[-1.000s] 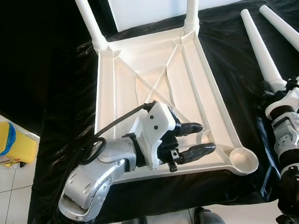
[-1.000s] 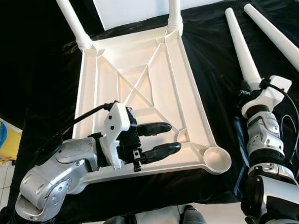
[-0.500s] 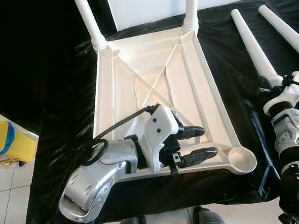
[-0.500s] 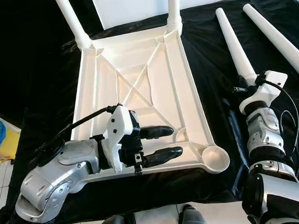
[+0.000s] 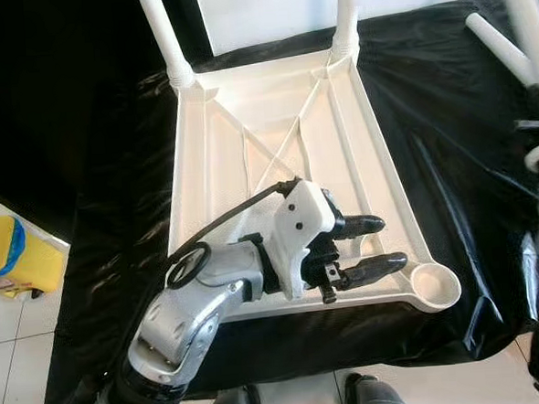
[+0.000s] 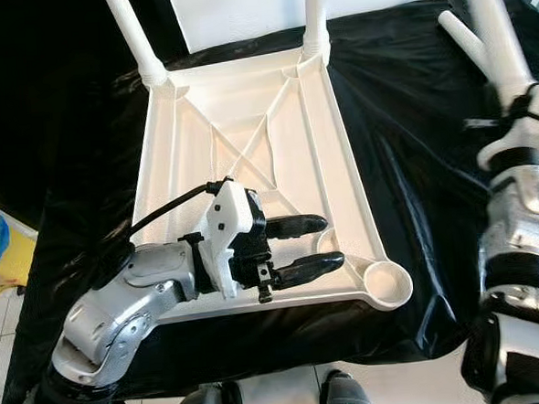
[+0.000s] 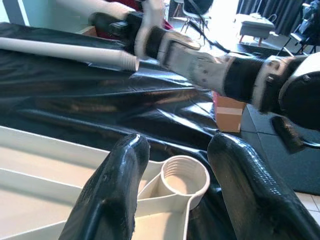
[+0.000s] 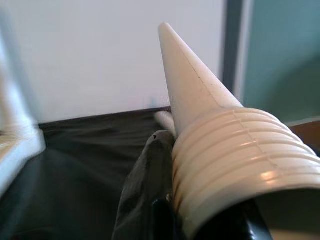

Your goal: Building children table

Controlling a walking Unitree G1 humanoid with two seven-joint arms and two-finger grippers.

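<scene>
The white table top (image 5: 182,198) lies upside down on a black cloth, with two white legs (image 5: 163,34) standing in its far corners. My left gripper (image 5: 377,246) is open and hovers over the near rail, just left of the vacant near-right corner socket (image 5: 435,288); in the left wrist view that socket (image 7: 185,175) sits between the fingers (image 7: 120,190). My right gripper (image 8: 200,200) is shut on the ribbed thick end of a third leg (image 6: 492,23), held raised and slanting slightly upward at the right edge. A fourth leg (image 5: 498,46) rests on the cloth behind it.
A yellow object (image 5: 12,254) sits on the tiled floor to the left. The black cloth (image 5: 450,154) covers the work surface and drapes over its near edge. In the left wrist view a cardboard box (image 7: 230,112) stands beyond the cloth.
My right gripper has lifted the leg off the cloth and tipped its far end up a little. My left gripper has shifted a little right, toward the near-right socket.
</scene>
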